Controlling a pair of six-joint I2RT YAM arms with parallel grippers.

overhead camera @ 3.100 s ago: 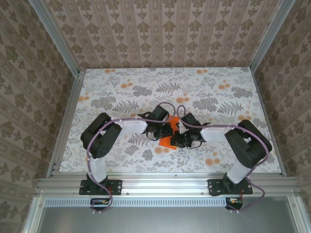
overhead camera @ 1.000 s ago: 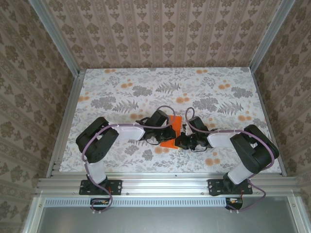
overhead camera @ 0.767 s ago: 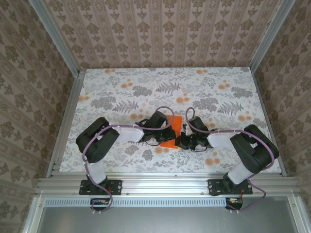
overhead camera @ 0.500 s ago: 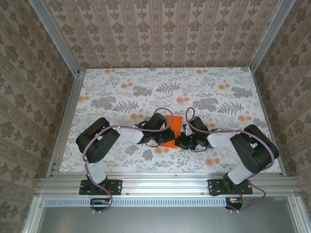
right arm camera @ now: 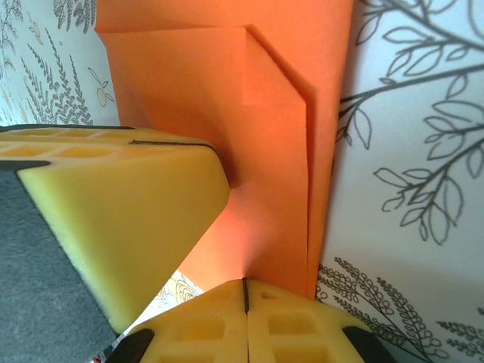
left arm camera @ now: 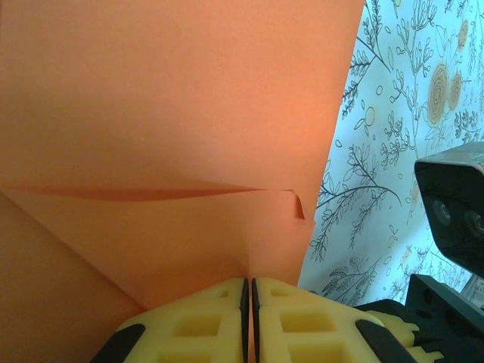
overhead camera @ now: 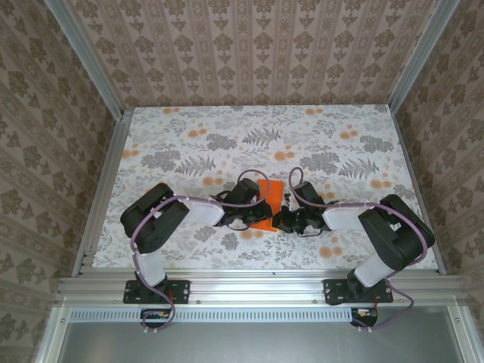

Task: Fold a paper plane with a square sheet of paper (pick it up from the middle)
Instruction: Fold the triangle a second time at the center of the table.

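The square sheet of paper (overhead camera: 268, 198) is bright orange and creased, with folded flaps, and lies between the two grippers at the table's near middle. My left gripper (overhead camera: 255, 211) is shut on it: in the left wrist view the paper (left arm camera: 174, 98) runs into the slit between the yellow fingertips of that gripper (left arm camera: 248, 295). My right gripper (overhead camera: 279, 220) is shut, and in the right wrist view its tips (right arm camera: 244, 293) rest against the folded paper (right arm camera: 265, 136) beside a doubled edge. One left finger (right arm camera: 121, 204) shows there, close to the left of the paper.
The table (overhead camera: 325, 144) carries a white cloth printed with grey leaves and pale orange flowers. Patterned walls and aluminium rails (overhead camera: 102, 197) close in the sides and back. The right wrist's black housing (left arm camera: 454, 212) sits close on the left gripper's right.
Since three seconds ago both arms have spread their elbows outward. Over the last second the left gripper edged slightly right with the paper; the right arm stayed put.
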